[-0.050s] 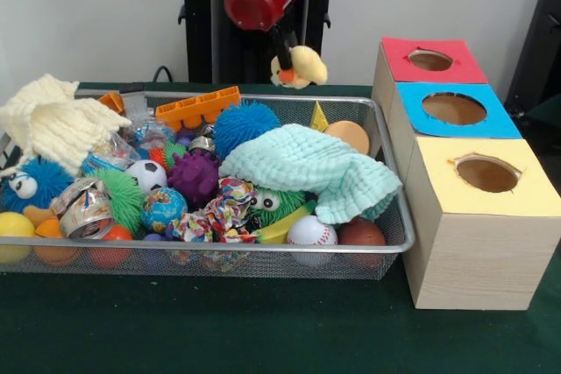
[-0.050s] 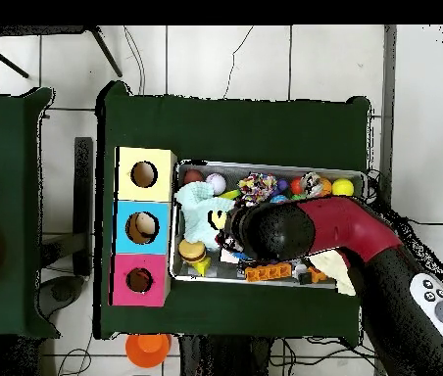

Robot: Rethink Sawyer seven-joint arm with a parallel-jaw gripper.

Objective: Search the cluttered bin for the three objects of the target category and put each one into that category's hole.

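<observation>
The hand [image 1: 289, 57] hangs above the middle of the wire bin [image 1: 399, 216], pressed together on a small yellow duck toy [image 1: 300, 67] with an orange beak, which dangles clear of everything below it. Lifting it that high looks deliberate: it frees the toy from the clutter so it can be carried sideways to the row of boxes without snagging. From the overhead view the red arm [image 2: 333, 227] covers the middle of the bin and hides the hand, so the grip is judged from the front view alone. Below the duck toy, the bin is packed: a mint green cloth [image 1: 311, 168] is draped across its right half, partly burying a green fuzzy toy with eyes [image 1: 276, 203] and hiding whatever lies under it, while a cream knitted cloth [image 1: 48, 120] is heaped in the far left corner. A blue spiky ball [image 1: 245, 124], a purple spiky ball [image 1: 195, 177], a baseball [image 1: 311, 232] and an orange block piece [image 1: 197, 109] fill the gaps. Just beside the bin's right end stand three boxes, each with a hole: red [image 1: 430, 59], blue [image 1: 454, 109] and yellow [image 1: 486, 173]. Which hole suits the duck toy cannot be told.
</observation>
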